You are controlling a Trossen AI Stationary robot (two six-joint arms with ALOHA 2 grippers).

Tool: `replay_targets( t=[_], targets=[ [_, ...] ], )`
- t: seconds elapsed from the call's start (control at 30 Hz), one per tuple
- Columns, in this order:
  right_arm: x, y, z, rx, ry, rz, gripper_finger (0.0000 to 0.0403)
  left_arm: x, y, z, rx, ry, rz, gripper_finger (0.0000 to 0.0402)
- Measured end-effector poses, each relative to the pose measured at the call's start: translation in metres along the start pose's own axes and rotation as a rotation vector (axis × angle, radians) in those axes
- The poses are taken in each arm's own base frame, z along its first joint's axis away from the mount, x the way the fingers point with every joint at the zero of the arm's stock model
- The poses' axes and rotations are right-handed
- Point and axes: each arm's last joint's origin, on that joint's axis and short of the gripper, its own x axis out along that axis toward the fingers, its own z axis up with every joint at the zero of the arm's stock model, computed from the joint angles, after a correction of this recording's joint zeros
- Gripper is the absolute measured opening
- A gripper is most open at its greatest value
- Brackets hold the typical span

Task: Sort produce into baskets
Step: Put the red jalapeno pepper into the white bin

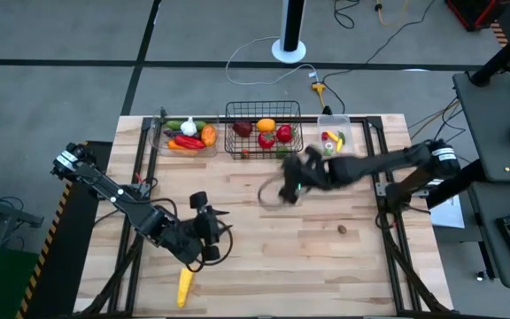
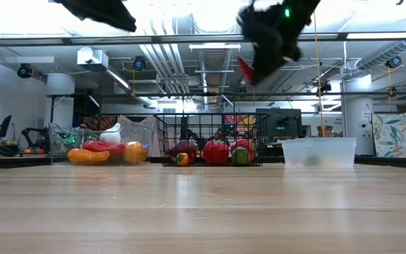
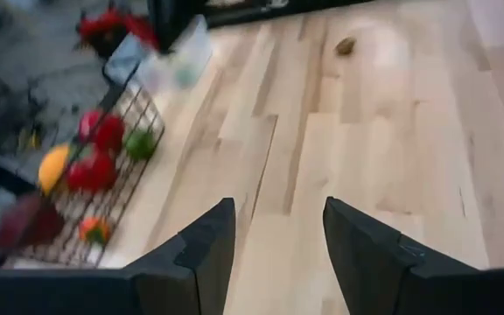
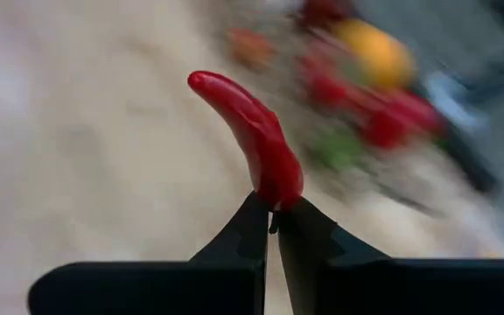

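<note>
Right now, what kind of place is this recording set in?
Probably a robotics lab or workshop: exposed ceiling pipes, loose cables on the grey floor, and a wooden table carrying toy produce baskets.

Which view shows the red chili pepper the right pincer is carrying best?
The right wrist view: the red chili pepper stands mid-frame, pinched at its base by the right pincer. The low view shows only a red sliver; the high view blurs it; the left wrist view misses it.

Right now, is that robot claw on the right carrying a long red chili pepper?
Yes, the right gripper is shut on the stem end of a long red chili pepper held above the table.
</note>
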Motion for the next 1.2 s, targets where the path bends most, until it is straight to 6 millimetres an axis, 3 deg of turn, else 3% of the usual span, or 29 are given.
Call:
replay_targets(
  t=[0.23, 0.37, 0.5, 0.7, 1.2],
  targets=[
    [0.019, -0.113, -0.002, 0.259, 0.301, -0.352, 0.0013, 0.001, 0.001, -0.005, -0.115, 0.038, 0.018, 0.0155],
    [0.035, -0.171, -0.012, 0.44, 0.408, -0.358, 0.0013, 0.0, 0.002, -0.006, -0.13, 0.042, 0.02, 0.0155],
    [0.044, -0.208, -0.024, 0.555, 0.473, -0.349, 0.0013, 0.0, 0.003, -0.009, -0.141, 0.064, 0.033, 0.0155],
    [0.057, -0.232, -0.038, 0.606, 0.538, -0.372, 0.0013, 0.0, 0.004, -0.012, -0.156, 0.083, 0.044, 0.0155],
    [0.086, -0.233, -0.049, 0.572, 0.62, -0.371, 0.0014, 0.0, 0.003, -0.013, -0.185, 0.108, 0.012, 0.0155]
  ],
)
